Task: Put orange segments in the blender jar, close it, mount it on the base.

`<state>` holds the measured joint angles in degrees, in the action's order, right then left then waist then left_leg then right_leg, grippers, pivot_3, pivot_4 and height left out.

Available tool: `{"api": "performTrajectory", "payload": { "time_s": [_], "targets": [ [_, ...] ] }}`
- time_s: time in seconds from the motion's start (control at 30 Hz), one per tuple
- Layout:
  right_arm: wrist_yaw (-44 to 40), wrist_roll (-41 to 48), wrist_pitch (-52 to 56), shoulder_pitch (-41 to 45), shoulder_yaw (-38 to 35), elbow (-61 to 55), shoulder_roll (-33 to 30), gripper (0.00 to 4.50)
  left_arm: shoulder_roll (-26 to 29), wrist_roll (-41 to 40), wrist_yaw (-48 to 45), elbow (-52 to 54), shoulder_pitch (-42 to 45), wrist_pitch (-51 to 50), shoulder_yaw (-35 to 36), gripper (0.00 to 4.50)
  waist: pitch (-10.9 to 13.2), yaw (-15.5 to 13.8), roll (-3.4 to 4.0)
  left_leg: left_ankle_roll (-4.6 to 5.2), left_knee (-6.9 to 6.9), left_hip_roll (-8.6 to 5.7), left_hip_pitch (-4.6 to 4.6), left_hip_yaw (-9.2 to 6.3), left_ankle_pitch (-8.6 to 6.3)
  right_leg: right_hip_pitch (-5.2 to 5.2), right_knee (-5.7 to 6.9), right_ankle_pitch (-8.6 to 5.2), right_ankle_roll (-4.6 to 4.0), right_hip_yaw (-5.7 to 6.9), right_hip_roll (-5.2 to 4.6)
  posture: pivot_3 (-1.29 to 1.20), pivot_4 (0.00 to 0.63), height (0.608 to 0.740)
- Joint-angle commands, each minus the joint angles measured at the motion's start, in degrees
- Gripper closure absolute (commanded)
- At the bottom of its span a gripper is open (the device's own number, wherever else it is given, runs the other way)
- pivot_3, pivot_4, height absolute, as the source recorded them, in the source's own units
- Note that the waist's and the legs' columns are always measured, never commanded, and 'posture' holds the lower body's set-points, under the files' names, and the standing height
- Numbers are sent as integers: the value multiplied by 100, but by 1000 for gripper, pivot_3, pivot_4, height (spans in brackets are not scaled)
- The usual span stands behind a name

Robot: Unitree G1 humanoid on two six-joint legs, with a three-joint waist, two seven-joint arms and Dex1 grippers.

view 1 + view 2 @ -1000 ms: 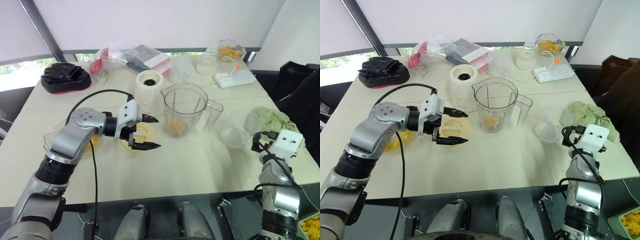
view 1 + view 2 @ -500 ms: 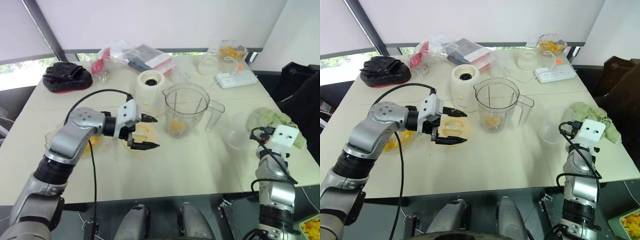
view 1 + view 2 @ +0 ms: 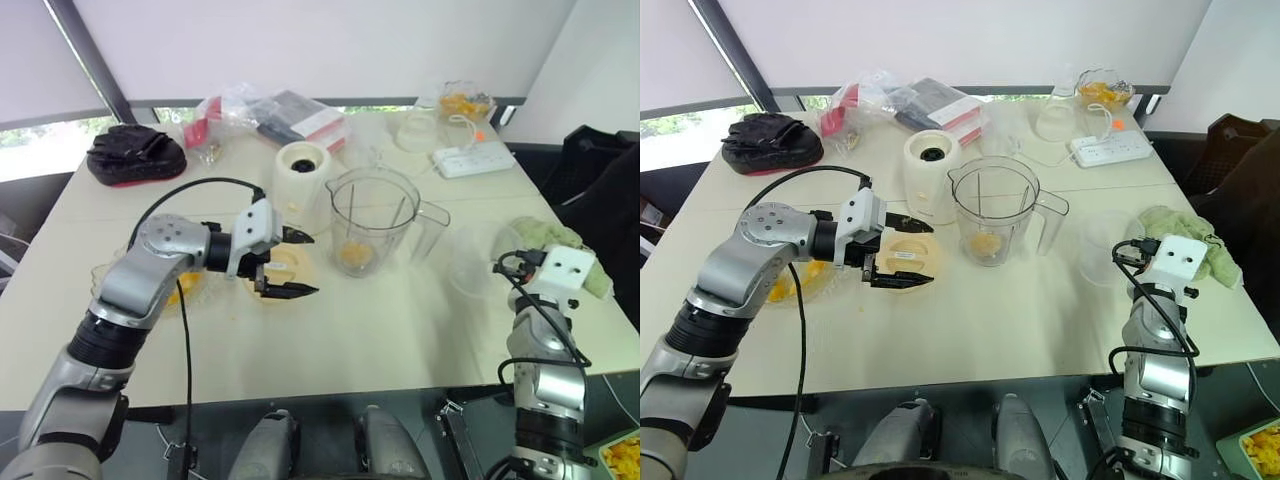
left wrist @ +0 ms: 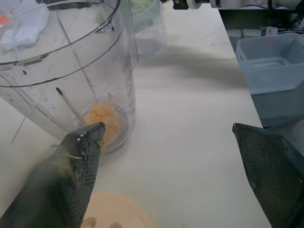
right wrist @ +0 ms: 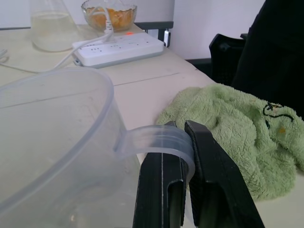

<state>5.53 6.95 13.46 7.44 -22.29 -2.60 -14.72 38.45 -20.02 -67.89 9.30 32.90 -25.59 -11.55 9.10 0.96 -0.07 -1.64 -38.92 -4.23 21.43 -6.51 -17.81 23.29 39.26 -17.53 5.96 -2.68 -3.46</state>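
**Left pincer** [image 3: 297,264]: released, jaws wide apart, holding nothing. It hovers well above a peach disc [image 3: 908,258] that lies on the worktop [image 3: 330,340] just beside the jar [image 3: 372,215]. A scrap of pulp sits on one finger [image 4: 78,156].

**Right pincer** [image 5: 179,129]: clenched on the tab handle of a clear vessel [image 5: 52,123] near the worktop's right edge, well apart from the jar. The peach disc is probably the jar's cover, though the views do not settle it. A green cloth [image 5: 228,118] lies just beyond it.

**Jar**: upright and uncovered on the worktop, just beside the white base [image 3: 300,168] and not mounted. A small heap of segments [image 4: 102,118] lies at its bottom. More fruit sits in a bowl [image 3: 788,285] behind the left arm.

**Step in hand (judged)**: loading is partly done. Closing and mounting are not yet done.

**Procedure**
1. If more fruit is needed, take it from the bowl. Let go only once the jaws are inside the jar's mouth, so that nothing drops on the rim.
2. Clear the left pincer from above the mouth before the right arm crosses over.
3. Carry the clear vessel slowly. A grip on a thin tab lets the load swing.
4. Lower the peach disc level and centred on the rim.
5. Steady the jar at its handle [image 3: 432,225], since a light jar may slide when pressed.
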Motion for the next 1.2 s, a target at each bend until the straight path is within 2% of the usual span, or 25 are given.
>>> {"api": "performTrajectory", "payload": {
  "time_s": [0.03, 0.3, 0.43, 0.53, 0.67, 0.87, 1.2],
  "targets": [
    [14, -93, -135, 192, -69, -424, -215, 4490, 55, 3, 113, 98, -92, 35, 165, 0, 3, 6, 3, 1, 2, 0, -1, 0, 0, 0, -1, 0, 0, 0, 0, 0, 150, 740],
    [152, 111, 115, 1094, -306, -568, -551, 4490, -10, -48, 322, 54, -149, -29, 270, 0, 14, 22, 12, 0, 7, 2, 0, 0, 0, 6, -1, 0, 0, -1, 1, 0, 150, 740],
    [-116, 101, 211, 1895, -117, -451, -979, 4490, -171, -40, 482, -23, -129, -15, 272, 0, 23, 19, 23, 0, 8, 2, 2, 5, 0, 7, -2, 0, 0, -2, -1, 0, 150, 740],
    [-268, 171, 369, 2300, 31, -392, -1069, 4490, -383, -135, 639, -41, -195, -72, 329, 0, 24, 21, 21, 1, 8, 4, 2, 5, 0, 8, -2, 0, 0, -2, 0, 0, 150, 740],
    [-815, 56, 409, 2793, 493, -335, -1386, 4490, -518, -65, 833, -87, -302, 36, 348, 0, 28, 28, 19, 2, 11, 5, 2, 7, -1, 11, -2, 0, 0, -2, 0, 0, 150, 740],
    [-1622, -105, 237, 3050, 1080, -424, -1805, 4490, -652, -103, 1114, -87, -377, 57, 432, 0, 39, 7, 11, 3, 13, 5, 7, 5, -2, 14, -6, 0, 0, 0, -2, 0, 150, 740],
    [-2214, -573, -252, 3042, 1517, -600, -2187, 4490, -701, -97, 1297, -44, -463, 77, 467, 0, 45, 0, 4, 2, 18, 4, 10, 6, -2, 16, -14, 0, 0, 0, -5, 0, 150, 740]
  ]
}}
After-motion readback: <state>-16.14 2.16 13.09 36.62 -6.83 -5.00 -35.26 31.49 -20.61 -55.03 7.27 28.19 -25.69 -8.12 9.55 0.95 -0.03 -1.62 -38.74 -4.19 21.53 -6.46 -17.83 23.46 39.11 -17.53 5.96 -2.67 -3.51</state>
